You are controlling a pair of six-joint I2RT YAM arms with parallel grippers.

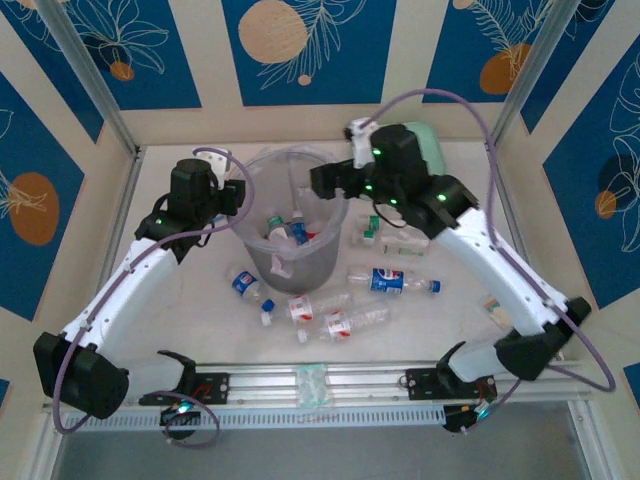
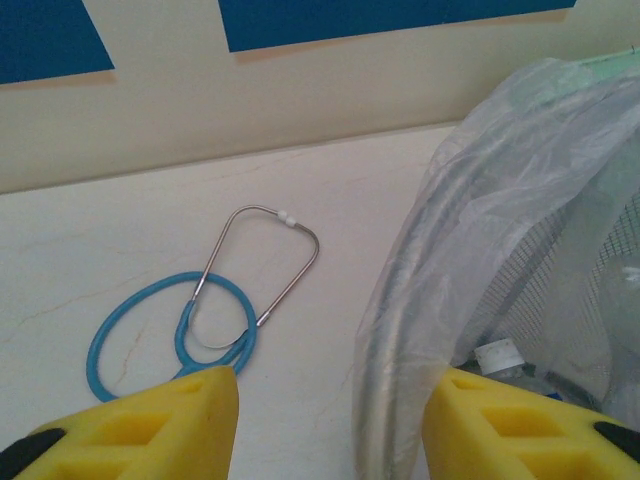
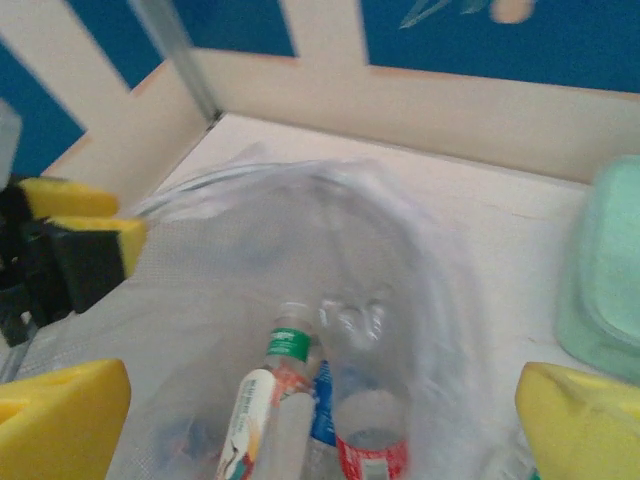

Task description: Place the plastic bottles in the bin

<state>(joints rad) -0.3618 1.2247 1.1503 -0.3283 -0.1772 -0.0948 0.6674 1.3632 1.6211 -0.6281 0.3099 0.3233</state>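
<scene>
The right gripper's (image 3: 320, 415) 2 yellow pads (image 3: 62, 420), closest to the right wrist lens, stand spread wide and released, holding nothing. Directly below and between them is the mouth of the bin (image 3: 200, 200), its clear liner draped over the rim. Inside lie plastic bottles (image 3: 262, 400), 1 with a green cap, 1 with a red label.

The left gripper (image 2: 335, 415) straddles the bin's rim (image 2: 400, 300) with its jaws part-way apart: 1 pad sits outside, clear of the wall, and the other inside by the liner. It clamps nothing that can be made out. Beyond it a blue stethoscope (image 2: 215, 320) lies on the table.

From above, the bin (image 1: 262, 175) stands between both grippers. More bottles lie on the table in front of it, a blue-labelled one (image 1: 386, 280) and a red-labelled one (image 1: 340, 322) among them. A mint green case (image 1: 430, 145) sits behind the right arm.
</scene>
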